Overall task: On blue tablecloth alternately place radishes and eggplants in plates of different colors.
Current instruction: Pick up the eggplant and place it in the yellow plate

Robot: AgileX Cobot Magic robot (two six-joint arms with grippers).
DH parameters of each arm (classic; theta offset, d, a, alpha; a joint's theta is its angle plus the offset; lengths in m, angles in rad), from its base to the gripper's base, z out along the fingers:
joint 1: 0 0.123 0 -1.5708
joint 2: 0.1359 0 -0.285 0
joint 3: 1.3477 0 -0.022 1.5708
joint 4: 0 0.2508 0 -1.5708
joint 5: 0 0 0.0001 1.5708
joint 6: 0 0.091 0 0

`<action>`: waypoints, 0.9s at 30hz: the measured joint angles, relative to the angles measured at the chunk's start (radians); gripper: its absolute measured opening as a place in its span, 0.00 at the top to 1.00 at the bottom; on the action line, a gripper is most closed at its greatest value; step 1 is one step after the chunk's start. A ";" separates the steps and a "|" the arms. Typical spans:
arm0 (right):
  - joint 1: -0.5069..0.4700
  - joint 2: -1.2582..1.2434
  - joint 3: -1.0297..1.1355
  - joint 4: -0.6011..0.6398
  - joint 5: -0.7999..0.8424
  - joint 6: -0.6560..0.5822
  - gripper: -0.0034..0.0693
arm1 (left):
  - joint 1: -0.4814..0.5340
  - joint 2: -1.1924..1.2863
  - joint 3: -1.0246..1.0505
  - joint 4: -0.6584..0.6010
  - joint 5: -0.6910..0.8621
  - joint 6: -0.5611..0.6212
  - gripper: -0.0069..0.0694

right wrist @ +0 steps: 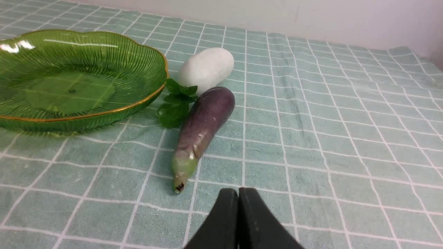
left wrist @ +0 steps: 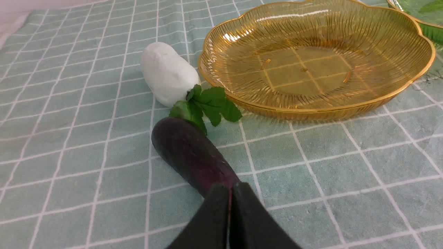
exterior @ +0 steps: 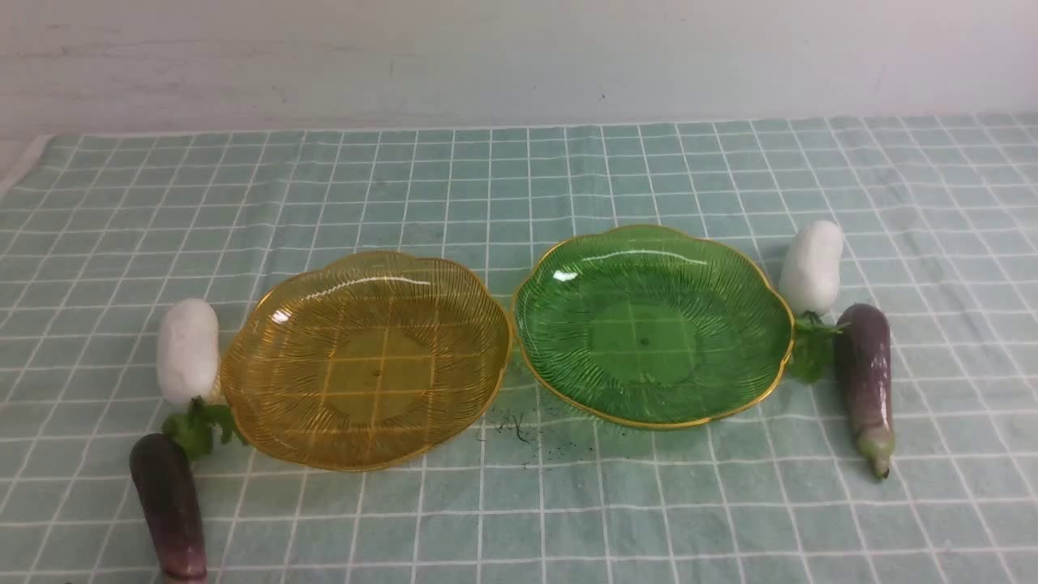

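Observation:
On the blue tablecloth an amber-yellow plate and a green plate stand side by side, both empty. Left of the yellow plate lie a white radish and a purple eggplant; they also show in the left wrist view as the radish and eggplant. Right of the green plate lie a radish and an eggplant, also the radish and eggplant. My left gripper is shut, empty, over the eggplant's near end. My right gripper is shut, empty, short of the eggplant's stem.
A pale wall runs behind the cloth. The cloth's left edge shows bare table beyond it. Small dark crumbs lie on the cloth in front of the two plates. Neither arm shows in the front view.

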 joint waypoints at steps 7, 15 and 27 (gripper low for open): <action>0.000 0.000 0.000 0.000 0.000 0.000 0.97 | 0.000 0.000 0.000 0.000 0.000 0.000 0.92; 0.000 0.000 0.000 0.000 0.000 0.000 0.97 | 0.000 0.000 0.000 0.007 0.000 0.000 0.92; 0.000 0.000 0.000 0.000 0.000 0.000 0.97 | 0.000 0.000 0.001 -0.465 -0.498 -0.170 0.92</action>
